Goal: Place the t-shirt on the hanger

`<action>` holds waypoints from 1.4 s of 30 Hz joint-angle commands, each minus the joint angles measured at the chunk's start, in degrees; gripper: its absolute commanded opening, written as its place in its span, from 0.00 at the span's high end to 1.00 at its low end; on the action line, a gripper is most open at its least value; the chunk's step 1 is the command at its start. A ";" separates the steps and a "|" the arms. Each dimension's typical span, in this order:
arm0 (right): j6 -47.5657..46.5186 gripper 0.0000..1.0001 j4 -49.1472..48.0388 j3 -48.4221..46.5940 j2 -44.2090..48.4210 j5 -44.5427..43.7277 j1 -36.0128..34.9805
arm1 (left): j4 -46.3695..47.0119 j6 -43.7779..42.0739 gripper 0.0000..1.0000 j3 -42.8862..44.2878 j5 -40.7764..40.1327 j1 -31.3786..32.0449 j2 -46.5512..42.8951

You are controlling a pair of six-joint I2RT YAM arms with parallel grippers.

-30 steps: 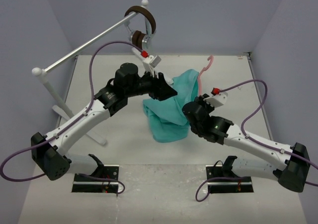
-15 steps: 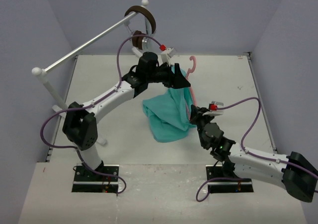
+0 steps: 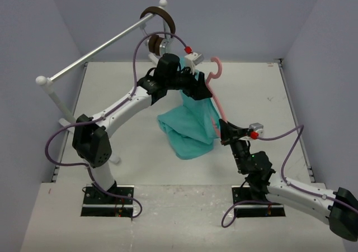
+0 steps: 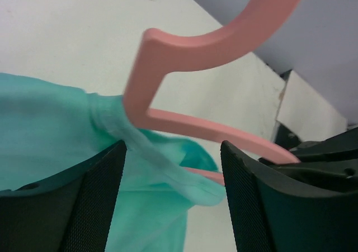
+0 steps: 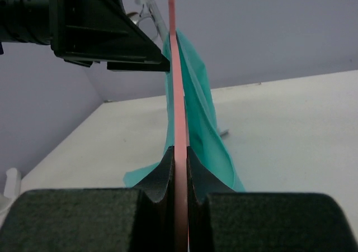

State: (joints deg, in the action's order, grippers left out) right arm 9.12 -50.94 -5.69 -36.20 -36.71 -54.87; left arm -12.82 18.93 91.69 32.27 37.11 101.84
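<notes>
Over the white table point(image 3: 145, 157) boxed in by lavender walls point(image 3: 251, 17), my right claw point(image 5: 180, 158) pinches the pink hanger point(image 3: 217, 69) and my left claw point(image 4: 172, 168) gapes around the teal t-shirt point(image 3: 190, 126).

Bare tabletop point(image 3: 145, 151) lies open left of the t-shirt point(image 3: 190, 126) and along the right side. The hanger point(image 3: 219, 67) stands beside the left tool point(image 3: 204, 90); the silver rail point(image 3: 95, 50) and hung headphones point(image 3: 168, 20) crowd the back-left.

Brown headphones point(image 3: 162, 18) hang on the silver rail point(image 3: 95, 53) — at the back, just left of centre, above the white table point(image 3: 263, 90).
</notes>
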 commanded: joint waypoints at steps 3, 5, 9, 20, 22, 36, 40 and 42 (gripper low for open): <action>-3.94 1.00 -6.05 1.45 7.58 6.80 1.46 | -13.04 -23.33 0.00 4.90 -6.83 -1.89 -10.98; -4.43 1.00 -4.78 1.10 9.08 8.56 1.93 | -13.49 -27.63 0.00 4.48 -8.38 -2.49 -14.48; -4.45 1.00 -1.06 0.19 12.63 14.64 3.32 | -15.74 -36.58 0.00 4.66 -8.69 -3.51 -18.11; -3.90 1.00 18.21 -5.74 26.10 35.44 7.41 | -26.11 -62.71 0.00 6.14 -4.95 -3.80 -23.56; -4.68 1.00 22.47 -7.79 28.18 36.39 7.41 | -25.46 -63.12 0.03 5.26 -5.82 -3.80 -24.98; -7.89 1.00 33.65 -16.52 32.63 42.82 7.41 | -27.44 -61.55 0.41 2.94 -1.84 -3.64 -27.54; -7.77 1.00 33.77 -16.94 33.45 42.92 7.41 | -27.64 -60.27 0.20 2.52 -0.47 -3.68 -28.61; -7.69 1.00 33.71 -17.19 33.53 43.65 7.38 | -27.72 -60.33 0.27 2.30 0.29 -3.65 -28.69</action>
State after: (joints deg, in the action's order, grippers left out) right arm 2.30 -14.67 -19.66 -3.62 4.28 -47.44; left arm -40.67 -41.88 94.52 30.36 33.76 74.97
